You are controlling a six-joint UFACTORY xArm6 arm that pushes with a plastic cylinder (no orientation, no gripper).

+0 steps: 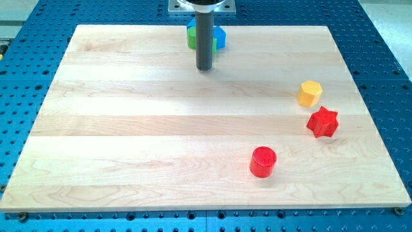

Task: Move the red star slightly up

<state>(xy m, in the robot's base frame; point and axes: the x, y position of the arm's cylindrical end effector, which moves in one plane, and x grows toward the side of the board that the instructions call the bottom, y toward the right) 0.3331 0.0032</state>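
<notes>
The red star (322,122) lies on the wooden board (129,129) at the view's right, just below a yellow hexagon block (309,93). A red cylinder (262,161) stands lower, to the star's left. My tip (205,67) is near the view's top centre, far to the upper left of the star. The rod partly hides a green block (192,37) and a blue block (219,37) right behind it at the board's top edge.
The board lies on a blue perforated base (26,51) that surrounds it on all sides. The arm's mount (201,6) shows at the view's top centre.
</notes>
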